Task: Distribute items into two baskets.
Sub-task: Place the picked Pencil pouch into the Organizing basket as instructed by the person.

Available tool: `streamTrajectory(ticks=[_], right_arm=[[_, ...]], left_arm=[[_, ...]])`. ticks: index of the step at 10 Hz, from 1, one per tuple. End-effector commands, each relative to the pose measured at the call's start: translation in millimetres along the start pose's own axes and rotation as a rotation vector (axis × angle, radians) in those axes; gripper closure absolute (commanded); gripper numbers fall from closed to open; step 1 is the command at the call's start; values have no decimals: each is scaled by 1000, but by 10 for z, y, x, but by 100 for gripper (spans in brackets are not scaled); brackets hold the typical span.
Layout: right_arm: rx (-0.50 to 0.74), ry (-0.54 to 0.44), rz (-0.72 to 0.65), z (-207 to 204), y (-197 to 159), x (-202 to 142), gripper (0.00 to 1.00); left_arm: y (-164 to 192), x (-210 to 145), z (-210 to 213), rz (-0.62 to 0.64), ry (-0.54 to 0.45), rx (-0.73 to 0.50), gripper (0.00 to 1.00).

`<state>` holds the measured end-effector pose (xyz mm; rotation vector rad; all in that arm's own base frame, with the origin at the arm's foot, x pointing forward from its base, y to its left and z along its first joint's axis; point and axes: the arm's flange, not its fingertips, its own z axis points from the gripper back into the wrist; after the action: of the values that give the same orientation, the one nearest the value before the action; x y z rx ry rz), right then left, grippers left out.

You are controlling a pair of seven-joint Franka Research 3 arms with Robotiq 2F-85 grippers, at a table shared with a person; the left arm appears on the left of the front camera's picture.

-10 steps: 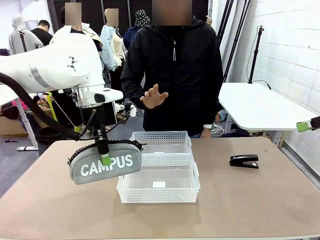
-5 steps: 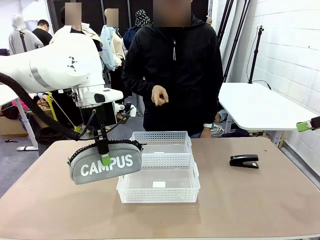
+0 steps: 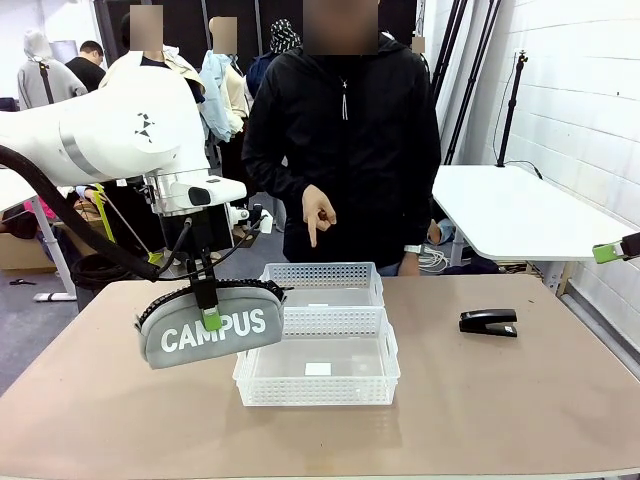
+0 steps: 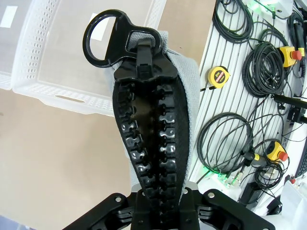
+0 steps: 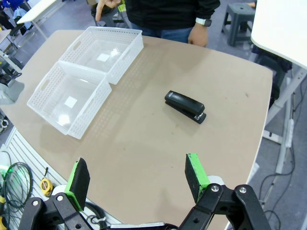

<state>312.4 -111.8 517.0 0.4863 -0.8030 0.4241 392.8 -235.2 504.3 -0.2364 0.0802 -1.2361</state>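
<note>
Left tool (image 3: pixel 207 292) clamps the CAMPUS pouch (image 3: pixel 210 335) by its zipper so it dangles beneath, a basket (image 3: pixel 318 386) just beside (right tool (image 5: pixel 136 176) gapes empty).

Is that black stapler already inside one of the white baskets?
No, the stapler lies on the bare table, apart from both baskets and to their right.
</note>
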Motion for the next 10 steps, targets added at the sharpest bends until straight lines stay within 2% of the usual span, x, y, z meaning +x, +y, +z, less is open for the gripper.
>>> streamTrajectory(ticks=[1,10], right_arm=[[17,-6,-13,-13,3,10,0],[17,-6,-13,-13,3,10,0]], left_arm=[[0,8,23,0,-2,6,85],[0,8,23,0,-2,6,85]])
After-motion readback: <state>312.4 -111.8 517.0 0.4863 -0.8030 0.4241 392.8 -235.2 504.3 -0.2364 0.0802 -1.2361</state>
